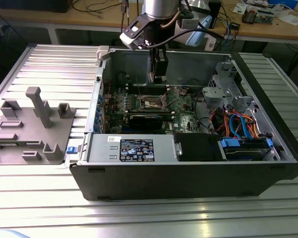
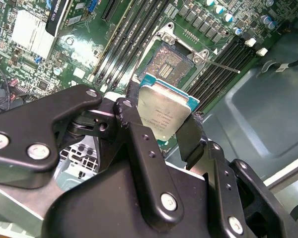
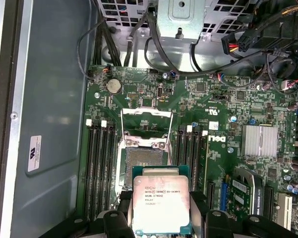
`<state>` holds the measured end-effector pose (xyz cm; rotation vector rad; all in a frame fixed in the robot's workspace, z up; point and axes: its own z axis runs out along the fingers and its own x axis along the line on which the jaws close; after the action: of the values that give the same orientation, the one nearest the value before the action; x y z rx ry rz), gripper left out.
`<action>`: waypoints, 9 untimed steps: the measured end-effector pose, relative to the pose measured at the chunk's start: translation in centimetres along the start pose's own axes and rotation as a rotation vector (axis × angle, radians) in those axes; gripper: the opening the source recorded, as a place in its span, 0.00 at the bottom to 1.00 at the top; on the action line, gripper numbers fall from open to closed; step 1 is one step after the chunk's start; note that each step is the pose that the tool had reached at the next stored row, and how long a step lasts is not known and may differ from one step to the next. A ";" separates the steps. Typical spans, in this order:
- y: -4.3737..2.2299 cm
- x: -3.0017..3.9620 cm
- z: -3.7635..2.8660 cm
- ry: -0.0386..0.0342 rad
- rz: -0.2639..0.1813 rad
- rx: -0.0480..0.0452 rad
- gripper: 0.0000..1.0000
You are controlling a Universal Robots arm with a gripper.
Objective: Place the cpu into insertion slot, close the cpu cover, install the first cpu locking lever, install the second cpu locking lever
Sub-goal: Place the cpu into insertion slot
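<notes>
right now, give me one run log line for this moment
claw: shut on cpu | cpu: held clear of insertion slot, not seated | cpu cover: open

In the first wrist view the cpu (image 3: 161, 204) hides from us part of the insertion slot (image 3: 141, 157) behind it. In the second wrist view black fingers (image 2: 141, 148) cover its gripped edges. In the exterior view, at the gripper (image 1: 158, 78), we find it too small to tell.
</notes>
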<state>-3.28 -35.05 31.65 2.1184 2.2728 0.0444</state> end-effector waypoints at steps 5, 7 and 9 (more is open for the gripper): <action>-0.01 0.00 0.13 0.0001 0.000 0.0000 0.54; -0.01 0.00 0.17 0.0001 0.000 0.0000 0.54; -0.01 0.00 0.21 0.0000 0.000 0.0000 0.54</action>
<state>-3.28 -35.05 31.43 2.1185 2.2728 0.0444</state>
